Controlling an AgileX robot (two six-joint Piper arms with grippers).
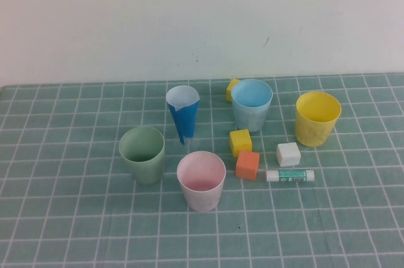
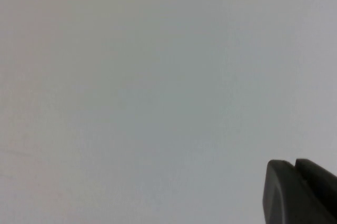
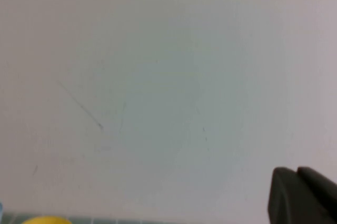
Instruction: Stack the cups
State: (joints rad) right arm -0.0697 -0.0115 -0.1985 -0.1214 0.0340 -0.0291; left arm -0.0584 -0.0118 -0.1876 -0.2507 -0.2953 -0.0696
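The left gripper (image 2: pixel 295 167) and right gripper (image 3: pixel 297 174) are seen closed and empty, aimed at the wall (image 1: pixel 189 16), outside the high view. On the checked mat (image 1: pixel 63 217), four cups are set apart: green (image 1: pixel 142 154), pink (image 1: pixel 201 180), blue (image 1: pixel 251 104), yellow (image 1: pixel 317 118).

A dark blue paper cone (image 1: pixel 183 114) stands upright on the green checked mat (image 1: pixel 76 217). Nearby lie two yellow blocks (image 1: pixel 240 142), one orange block (image 1: pixel 247 165), a white block (image 1: pixel 288 154) and a glue stick (image 1: pixel 290 175).
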